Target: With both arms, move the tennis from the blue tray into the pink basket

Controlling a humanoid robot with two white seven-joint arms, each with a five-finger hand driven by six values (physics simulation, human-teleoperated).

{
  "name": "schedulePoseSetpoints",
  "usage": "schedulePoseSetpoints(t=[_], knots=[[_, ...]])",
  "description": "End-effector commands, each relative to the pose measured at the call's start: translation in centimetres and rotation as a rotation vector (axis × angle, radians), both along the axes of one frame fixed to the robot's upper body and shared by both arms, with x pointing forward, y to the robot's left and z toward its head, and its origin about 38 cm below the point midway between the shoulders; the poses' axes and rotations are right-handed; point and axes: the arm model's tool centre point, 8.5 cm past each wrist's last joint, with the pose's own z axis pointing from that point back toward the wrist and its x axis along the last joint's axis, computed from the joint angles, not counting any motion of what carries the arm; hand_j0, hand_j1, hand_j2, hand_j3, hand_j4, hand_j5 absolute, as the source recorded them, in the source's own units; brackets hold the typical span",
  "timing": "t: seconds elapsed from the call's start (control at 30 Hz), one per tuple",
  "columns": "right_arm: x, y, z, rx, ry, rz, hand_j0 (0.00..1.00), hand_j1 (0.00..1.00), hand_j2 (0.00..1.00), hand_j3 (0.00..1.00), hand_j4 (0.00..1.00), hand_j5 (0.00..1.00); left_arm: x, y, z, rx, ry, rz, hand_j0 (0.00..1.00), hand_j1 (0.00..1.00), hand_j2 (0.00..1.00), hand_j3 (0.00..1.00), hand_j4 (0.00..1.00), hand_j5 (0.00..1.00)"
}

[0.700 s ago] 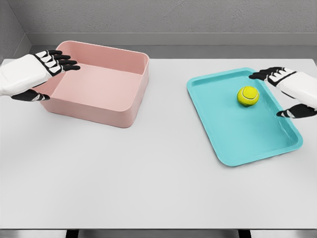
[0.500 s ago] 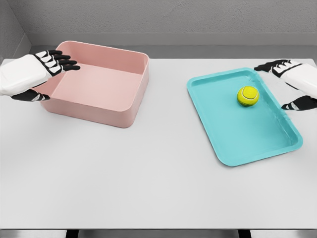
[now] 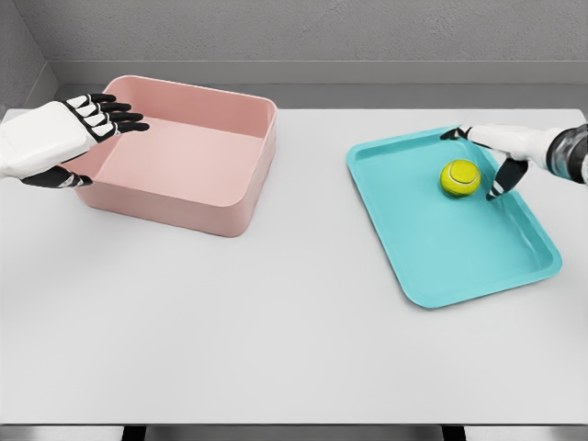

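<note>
Here the right hand [image 3: 501, 152], fingers spread, sits just right of the tennis ball [image 3: 460, 177], the nearer hand.

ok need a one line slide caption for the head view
Right hand reaches open toward the tennis ball on the blue tray; left hand hovers open beside the pink basket.

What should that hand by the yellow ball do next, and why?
Probably close around the tennis ball: the right hand hangs open just beside it, fingers spread, not gripping, and the ball sits in the blue tray, far from the pink basket.
</note>
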Motion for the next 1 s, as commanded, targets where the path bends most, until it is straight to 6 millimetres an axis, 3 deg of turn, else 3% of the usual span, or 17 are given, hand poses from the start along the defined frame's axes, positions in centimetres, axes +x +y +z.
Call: schedulePoseSetpoints(t=[0.0,0.3,0.4,0.63,0.97], knots=[[0.2,0.4,-2.6,-0.015,0.076,-0.02,1.0,1.0,1.0,1.0,1.0,1.0,0.0,0.0,0.1,-0.006,0.0,0.001,1.0,1.0,1.0,1.0,1.0,1.0],[3.4,0.4,-3.0,-0.046,0.097,-0.076,1.0,1.0,1.0,1.0,1.0,1.0,0.0,0.0,0.1,-0.006,0.0,0.001,1.0,1.0,1.0,1.0,1.0,1.0],[3.4,0.7,-4.1,-0.064,0.123,-0.07,1.0,1.0,1.0,1.0,1.0,1.0,0.0,0.0,0.1,-0.006,0.0,0.001,1.0,1.0,1.0,1.0,1.0,1.0],[3.3,0.7,-4.2,-0.069,0.127,-0.07,1.0,1.0,1.0,1.0,1.0,1.0,0.0,0.1,0.0,-0.004,0.001,0.001,1.0,1.0,1.0,1.0,1.0,1.0],[3.0,0.7,-5.0,-0.088,0.146,-0.063,0.6,0.6,0.6,0.6,0.6,0.6,0.0,0.1,0.0,-0.004,0.001,0.001,1.0,1.0,1.0,1.0,1.0,1.0]])
